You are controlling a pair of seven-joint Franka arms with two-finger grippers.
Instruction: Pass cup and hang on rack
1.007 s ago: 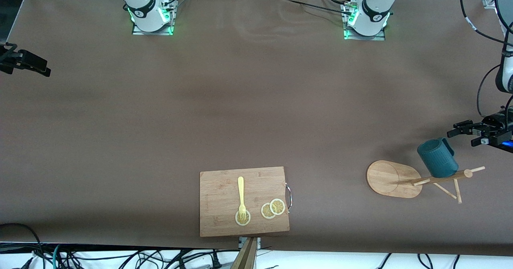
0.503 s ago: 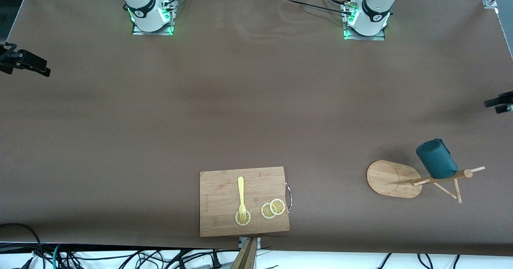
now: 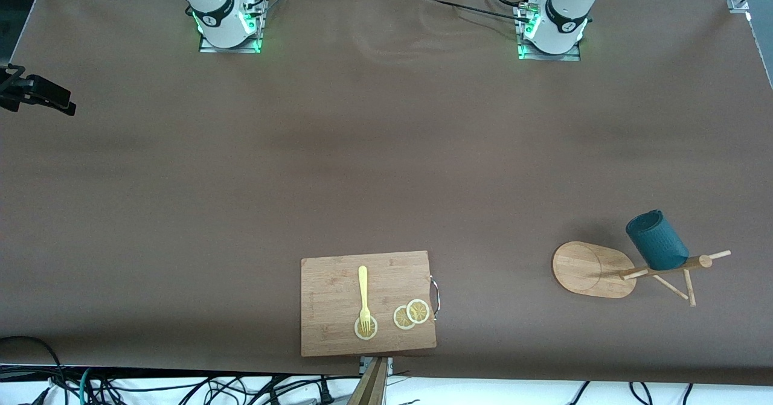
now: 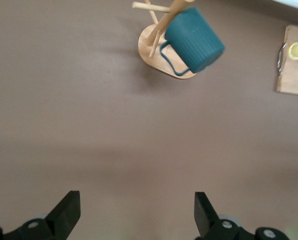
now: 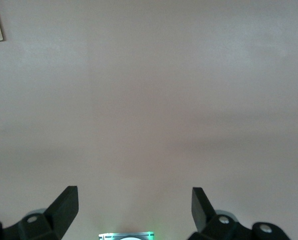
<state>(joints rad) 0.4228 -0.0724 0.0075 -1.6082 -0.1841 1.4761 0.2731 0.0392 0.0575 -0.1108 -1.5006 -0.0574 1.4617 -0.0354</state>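
1. Cup [image 3: 656,239]: dark teal, ribbed, hanging tilted on a peg of the rack [image 3: 595,269]; the left wrist view shows its loop handle sticking out free, with no peg through it (its inside faces away and cannot be seen).
2. Rack: light bamboo, with an oval base on the table [image 3: 386,151] near the edge closest to the front camera, toward the left arm's end. Post and pegs appear foreshortened from above, so how the post stands cannot be told.
3. Left gripper [image 4: 133,215]: over bare brown table, well apart from cup and rack, fingers spread wide and holding nothing. It lies outside the front view; only its two dark fingertips [image 4: 68,210] show in the left wrist view.
4. Right gripper [image 5: 133,210]: fingers likewise spread, empty, over bare table (only part of it shows at the front view's edge, at the right arm's end).
5. Cutting board [image 3: 368,302]: rectangular, wooden, at the table edge nearest the front camera, about midway along it, well apart from the rack; a metal handle [image 3: 435,296] sits on its side facing the rack.
6. On the board: a yellow fork [image 3: 363,296], tines resting on one lemon slice [image 3: 365,328]; two overlapping lemon slices [image 3: 412,314] just beside.
7. Nothing lies between either gripper and the rack.
8. Cables [image 3: 181,390] below the table's near edge are cut off by the frame.
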